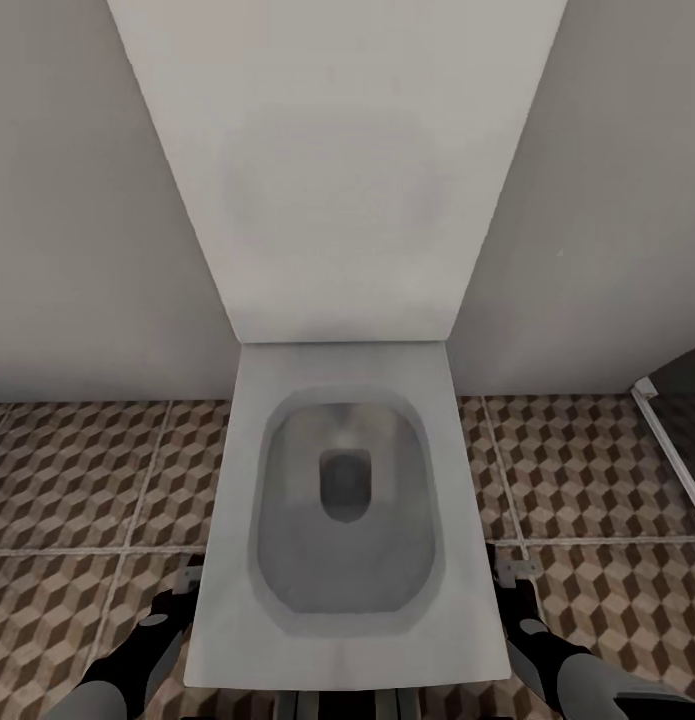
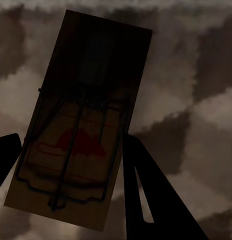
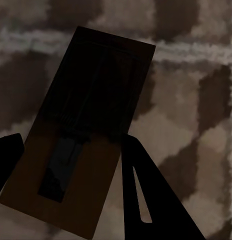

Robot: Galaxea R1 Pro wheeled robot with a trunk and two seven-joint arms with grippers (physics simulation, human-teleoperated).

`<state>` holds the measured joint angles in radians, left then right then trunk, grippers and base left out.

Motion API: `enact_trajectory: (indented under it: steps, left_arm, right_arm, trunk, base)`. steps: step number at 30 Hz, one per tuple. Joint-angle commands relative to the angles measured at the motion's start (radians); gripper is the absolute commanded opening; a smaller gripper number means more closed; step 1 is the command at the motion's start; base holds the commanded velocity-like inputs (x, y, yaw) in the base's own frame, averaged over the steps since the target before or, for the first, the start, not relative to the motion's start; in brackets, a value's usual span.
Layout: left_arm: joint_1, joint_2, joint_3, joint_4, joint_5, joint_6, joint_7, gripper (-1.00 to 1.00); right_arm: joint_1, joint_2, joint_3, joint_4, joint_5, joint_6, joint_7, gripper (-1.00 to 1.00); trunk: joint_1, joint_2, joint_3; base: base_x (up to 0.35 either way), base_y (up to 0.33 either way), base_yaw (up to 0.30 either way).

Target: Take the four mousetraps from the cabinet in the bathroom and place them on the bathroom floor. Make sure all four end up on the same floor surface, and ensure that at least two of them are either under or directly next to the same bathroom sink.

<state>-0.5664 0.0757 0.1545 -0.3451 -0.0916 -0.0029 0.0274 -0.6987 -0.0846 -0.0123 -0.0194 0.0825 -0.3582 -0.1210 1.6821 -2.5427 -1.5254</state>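
So, two traps in hand, none visibly down on the tiles yet.

Each arm carries one small flat tan wooden mousetrap: the left wrist view has one (image 2: 78, 130), wire and red spot facing the camera, sitting between the dark fingers of the left gripper (image 2: 71, 165), whose jaws stand wide apart at its long edges; the right wrist view has another mousetrap (image 3: 83, 130), very dark, gripped the same way by the right gripper (image 3: 68, 165). Both hang over the brown, beige and white cube-patterned tiled bathroom floor (image 1: 77, 470). In the head view the robot faces a white square toilet (image 1: 337, 500) against a pale grey wall (image 1: 67, 200), arms low on either side. No sink around, so the robot probably needs to turn, find one, set these two beside it, then fetch whatever's left.
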Motion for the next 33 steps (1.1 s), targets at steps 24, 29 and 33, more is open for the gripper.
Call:
enact_trajectory:
  steps: [24,29,33]
  left_arm:
    - [0.000,-0.002,0.003,0.002,-0.011,0.001,0.002,-1.00]
    - [0.000,-0.002,0.003,0.002,-0.011,0.000,0.002,-1.00]
    - [0.000,-0.002,0.002,0.003,-0.012,0.000,0.002,-1.00]
  right_arm:
    - [0.000,-0.001,0.003,0.004,0.005,0.008,-0.005,1.00]
    - [0.000,-0.001,0.003,0.004,0.005,0.007,-0.005,1.00]
    - [0.000,-0.001,0.003,0.004,0.005,0.007,-0.005,1.00]
  trunk:
    - [0.000,0.000,-0.001]
    - [0.000,0.000,-0.001]
    - [0.000,0.000,-0.001]
  base:
    - [0.000,0.000,0.000]
    - [0.000,0.000,0.000]
    - [0.000,0.000,0.000]
